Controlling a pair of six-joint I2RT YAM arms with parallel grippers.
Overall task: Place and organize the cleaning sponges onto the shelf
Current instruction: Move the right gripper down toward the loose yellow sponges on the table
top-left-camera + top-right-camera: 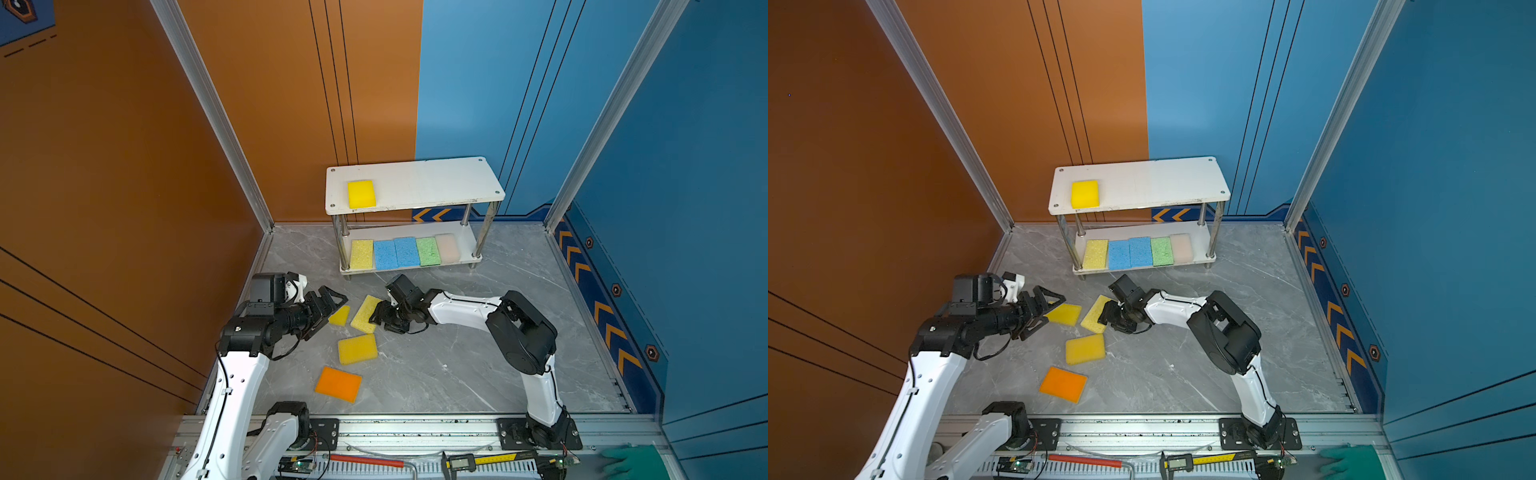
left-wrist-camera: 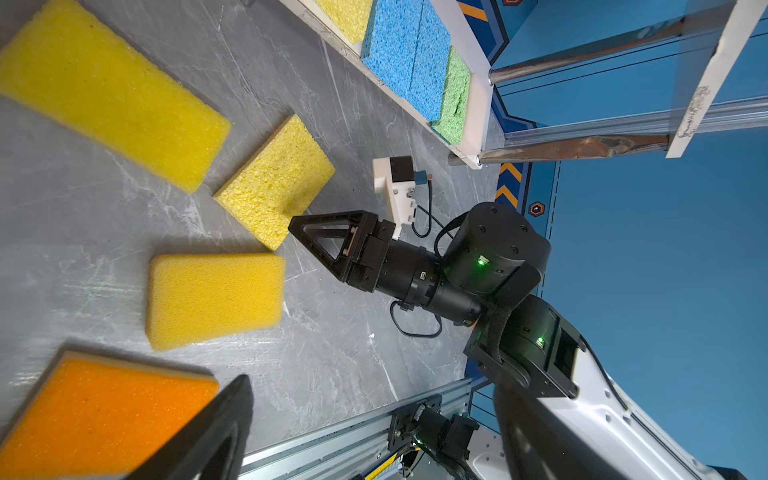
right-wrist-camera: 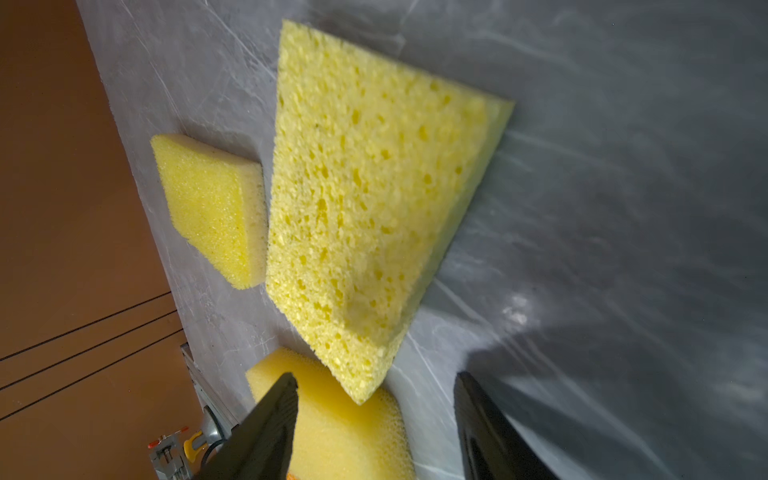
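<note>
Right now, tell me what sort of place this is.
Probably a robot test cell, not a home. Aluminium frame posts hold printed wall panels, two robot arms are bolted to a front rail, and a digital caliper lies beside it.

We hold left tool (image 1: pixel 337 309) raised, jaws spread wide. Our right arm (image 1: pixel 461 309) bends inward, right tool (image 1: pixel 375 314) angled down, jaws half-apart.
</note>
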